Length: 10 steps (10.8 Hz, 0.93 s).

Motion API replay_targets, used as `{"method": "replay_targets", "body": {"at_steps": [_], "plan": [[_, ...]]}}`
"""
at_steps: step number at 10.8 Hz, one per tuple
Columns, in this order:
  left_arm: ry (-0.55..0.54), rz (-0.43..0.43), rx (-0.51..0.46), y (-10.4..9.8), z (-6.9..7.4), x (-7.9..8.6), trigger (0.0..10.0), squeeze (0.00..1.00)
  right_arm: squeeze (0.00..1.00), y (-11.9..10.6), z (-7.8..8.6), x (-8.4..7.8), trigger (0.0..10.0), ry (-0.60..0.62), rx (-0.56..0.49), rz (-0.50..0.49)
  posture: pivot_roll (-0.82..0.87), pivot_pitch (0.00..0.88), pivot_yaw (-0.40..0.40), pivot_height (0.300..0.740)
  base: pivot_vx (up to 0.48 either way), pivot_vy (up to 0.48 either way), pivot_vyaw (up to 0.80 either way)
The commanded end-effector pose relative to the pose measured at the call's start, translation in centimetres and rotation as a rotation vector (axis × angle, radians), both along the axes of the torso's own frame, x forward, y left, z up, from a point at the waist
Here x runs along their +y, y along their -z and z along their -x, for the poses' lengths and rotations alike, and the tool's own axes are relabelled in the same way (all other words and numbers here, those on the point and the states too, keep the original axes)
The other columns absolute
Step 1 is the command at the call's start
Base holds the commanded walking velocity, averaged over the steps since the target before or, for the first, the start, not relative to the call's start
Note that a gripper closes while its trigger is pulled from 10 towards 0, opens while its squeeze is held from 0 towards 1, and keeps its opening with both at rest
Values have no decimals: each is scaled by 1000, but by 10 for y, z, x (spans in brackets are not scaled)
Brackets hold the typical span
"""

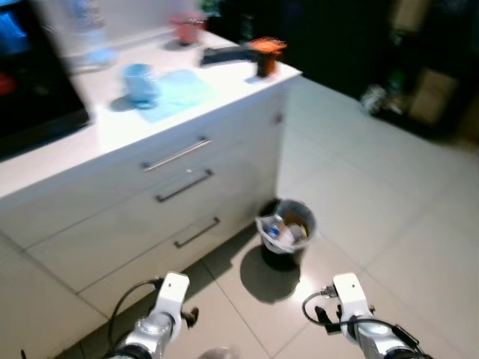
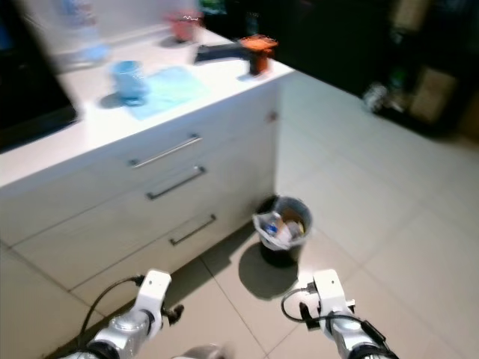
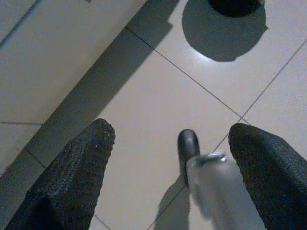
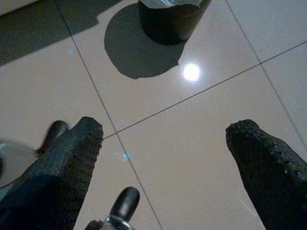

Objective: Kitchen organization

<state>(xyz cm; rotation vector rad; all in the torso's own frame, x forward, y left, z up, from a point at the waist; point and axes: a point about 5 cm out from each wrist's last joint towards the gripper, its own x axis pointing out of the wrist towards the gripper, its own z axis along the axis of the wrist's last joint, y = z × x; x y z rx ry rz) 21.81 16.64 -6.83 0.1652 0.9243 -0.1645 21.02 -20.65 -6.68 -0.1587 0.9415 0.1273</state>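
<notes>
Left eye view shows the robot standing on a tiled floor (image 1: 389, 194) beside a white counter (image 1: 112, 127) with three drawers (image 1: 179, 187). Both arms hang low in front of the body. The left gripper (image 3: 172, 158) has its fingers spread wide over bare tile and grips nothing. The right gripper (image 4: 163, 158) is likewise spread wide and empty.

The task names no single item. Candidate items sit on the counter: a blue cup (image 1: 140, 81) on a blue cloth (image 1: 179, 93), an orange-topped object (image 1: 266, 54) near the corner, a red container (image 1: 187, 28) further back. All are well apart from both grippers. A lined bin (image 1: 286, 228), holding some rubbish, stands on the floor just beside the counter's corner.

Hazards, judged from this position:

1. The bin stands near the robot's feet and between the arms' forward line and the counter corner. A step forward without a sidestep could knock it over and spill its contents.
2. The head view is blurred at the counter top, so item outlines are soft. A reach planned from this picture could miss the cup or push it along the cloth.
3. The orange-topped object stands near the counter corner. A sweeping arm could tip it to the floor.
4. A pale, blurred cylindrical part (image 3: 220, 191) lies in the left wrist view close to the fingers; its identity cannot be told. It could mask a target during a close approach.
5. The drawer handles project outward and could catch a rising arm.
</notes>
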Motion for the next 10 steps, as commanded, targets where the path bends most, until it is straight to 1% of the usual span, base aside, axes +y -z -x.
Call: {"method": "replay_targets", "body": {"at_steps": [1, 3, 6, 10], "plan": [[-1, -17, 12, 2, 4, 2, 10000, 0, 0, 0, -1, 1, 10000, -21, 11, 11, 92, 0, 29, 740, 0, 0, 800], [7, -14, 17, 4, 6, -3, 10000, 0, 0, 0, 1, -2, 10000, -26, 20, 23, 106, 0, 20, 740, 0, 0, 800], [9, -34, 31, 6, 9, -2, 10000, 0, 0, 0, 1, -2, 10000, -28, 15, 0, 117, 0, 23, 740, 0, 0, 800], [31, -43, 29, 5, 7, -5, 10000, 0, 0, 0, 0, -1, 10000, -36, 14, 9, 113, 0, 24, 740, 0, 0, 800]]}}
